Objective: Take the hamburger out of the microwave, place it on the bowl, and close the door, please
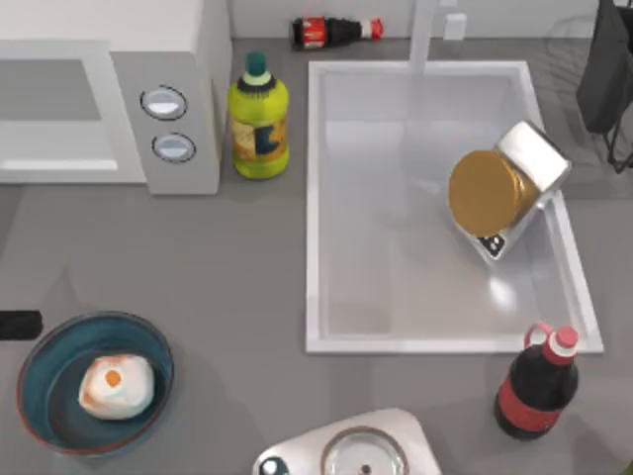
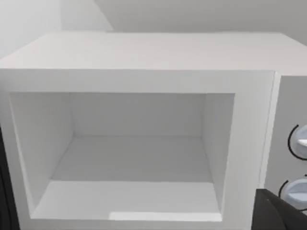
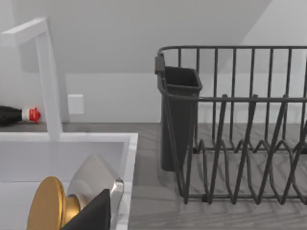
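With the hamburger (image 1: pixel 116 386) already laid in the bowl (image 1: pixel 40 358), the microwave (image 2: pixel 144 57) cavity is faced squarely by the left wrist camera; the door, at the top view's left, is nearer the left arm. Neither gripper's finger state can be told.

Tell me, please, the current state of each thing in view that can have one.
microwave: cavity open and empty.
hamburger: resting in the bowl.
bowl: upright on the table, holding the hamburger.
gold-lidded jar: lying tilted in the sink.
yellow bottle: upright, capped.
cola bottle: upright, capped.
far cola bottle: lying on its side.
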Controlling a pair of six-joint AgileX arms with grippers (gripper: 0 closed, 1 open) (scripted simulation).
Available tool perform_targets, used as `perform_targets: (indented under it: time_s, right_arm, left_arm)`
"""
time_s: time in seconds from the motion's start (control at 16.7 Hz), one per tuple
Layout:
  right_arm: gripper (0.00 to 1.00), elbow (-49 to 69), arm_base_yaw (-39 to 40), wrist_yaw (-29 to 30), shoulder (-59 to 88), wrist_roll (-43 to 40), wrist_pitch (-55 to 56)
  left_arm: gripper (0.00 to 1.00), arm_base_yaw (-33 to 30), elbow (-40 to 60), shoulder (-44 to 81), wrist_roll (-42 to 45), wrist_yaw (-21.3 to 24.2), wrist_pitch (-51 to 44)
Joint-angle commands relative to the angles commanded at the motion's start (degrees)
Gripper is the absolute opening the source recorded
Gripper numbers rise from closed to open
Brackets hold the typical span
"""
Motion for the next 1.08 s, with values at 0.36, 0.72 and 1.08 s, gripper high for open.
perform_targets:
  time_s: [0.36, 0.72, 1.08]
  right_arm:
    - [1.00, 0.0, 0.0, 0.0, 0.0, 0.0, 0.0]
    - [1.00, 0.0, 0.0, 0.0, 0.0, 0.0, 0.0]
    - [1.00, 0.0, 0.0, 0.0, 0.0, 0.0, 0.0]
  left_arm:
    - [0.00, 4.0, 3.5, 3.5, 3.6, 2.7, -2.9]
    - [0.00, 26.0, 24.8, 26.3, 21.5, 15.1, -17.3]
    - [0.00, 52.1, 52.0, 58.7, 40.3, 30.5, -36.3]
